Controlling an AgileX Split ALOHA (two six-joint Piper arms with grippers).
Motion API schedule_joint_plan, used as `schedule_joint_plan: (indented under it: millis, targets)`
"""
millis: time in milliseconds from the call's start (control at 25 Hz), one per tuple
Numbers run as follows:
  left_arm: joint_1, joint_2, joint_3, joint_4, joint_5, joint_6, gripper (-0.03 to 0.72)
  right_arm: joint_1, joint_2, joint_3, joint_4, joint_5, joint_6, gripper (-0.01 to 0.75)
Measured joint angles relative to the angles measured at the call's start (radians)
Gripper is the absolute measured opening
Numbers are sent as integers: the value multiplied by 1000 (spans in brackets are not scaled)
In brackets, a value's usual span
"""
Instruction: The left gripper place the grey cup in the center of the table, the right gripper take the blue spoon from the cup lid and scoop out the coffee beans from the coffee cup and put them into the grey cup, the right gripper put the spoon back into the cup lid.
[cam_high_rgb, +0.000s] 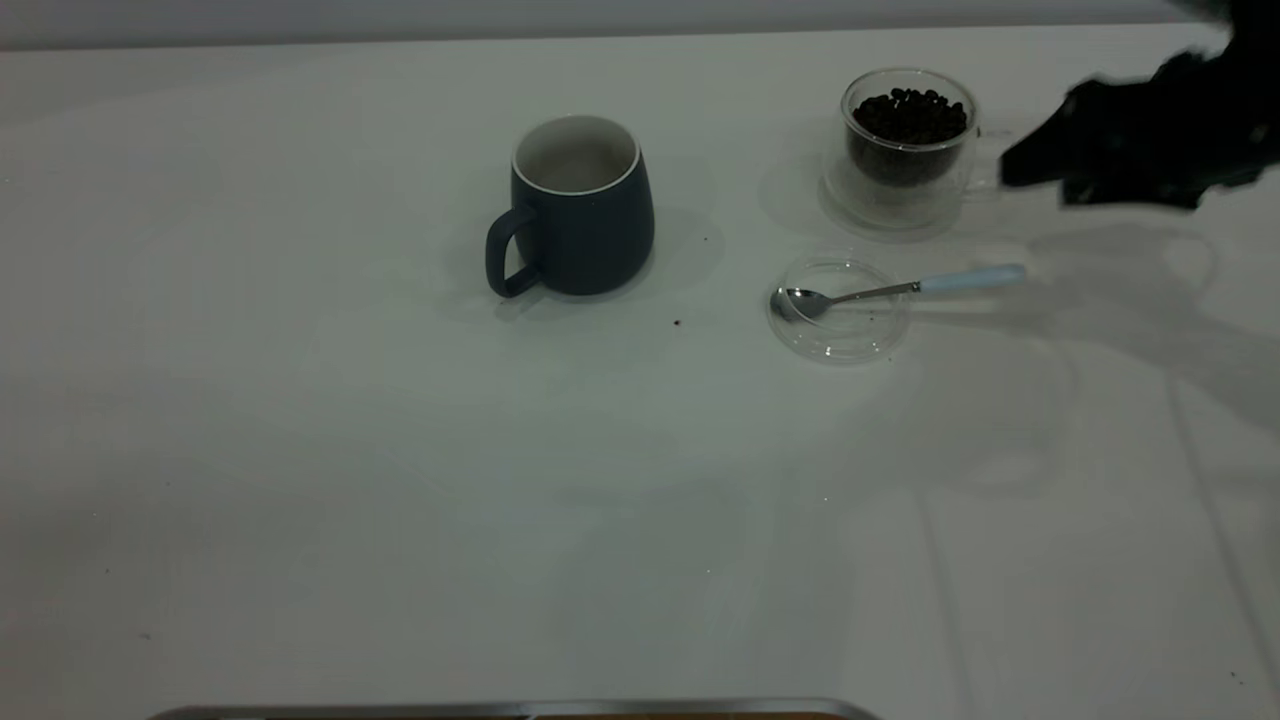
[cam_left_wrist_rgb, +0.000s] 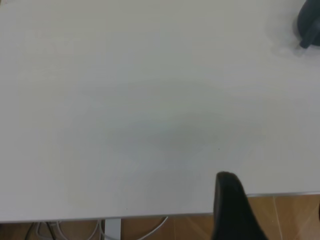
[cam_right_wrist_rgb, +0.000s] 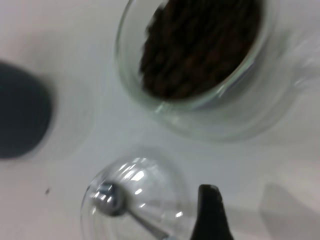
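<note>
White tabletop (cam_high_rgb: 300, 450) fills nearly the whole exterior view, with a few dark specks scattered on it and a metal edge along its near side; the left wrist view shows wood-toned floor and cables past that edge. No writing or label is readable anywhere. Near the table's middle stands the grey cup (cam_high_rgb: 580, 205), upright, pale inside, seemingly empty, handle toward the camera's left. Well right of it sits the glass coffee cup (cam_high_rgb: 908, 145), holding coffee beans (cam_high_rgb: 912, 115). Just in front lies the clear cup lid (cam_high_rgb: 840, 308), the blue spoon (cam_high_rgb: 900, 289) resting across it (bowl inside, handle overhanging). The right gripper (cam_high_rgb: 1040, 165) hovers beside the coffee cup, holding nothing; its jaws are spread.
</note>
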Motion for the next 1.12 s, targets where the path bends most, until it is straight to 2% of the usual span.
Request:
schedule_joint_plan:
  millis: [280, 440, 560, 720, 840, 960, 1120]
  targets:
    - [0, 0, 0, 0, 0, 0, 475, 14, -409, 155, -54, -135, 192, 588]
    - [0, 0, 0, 0, 0, 0, 475, 40, -708, 271, -282, -132, 460, 588]
    - [0, 0, 0, 0, 0, 0, 475, 42, -897, 313, -554, -21, 742, 588]
    - [0, 0, 0, 0, 0, 0, 475, 42, -1123, 322, -958, 225, 1136, 588]
    - [0, 0, 0, 0, 0, 0, 475, 42, -1285, 322, -1231, 366, 1372, 588]
    - [0, 0, 0, 0, 0, 0, 475, 42, -1444, 344, -1445, 474, 1533, 588]
    - [0, 0, 0, 0, 0, 0, 475, 42, -1644, 422, -1569, 528, 1652, 588]
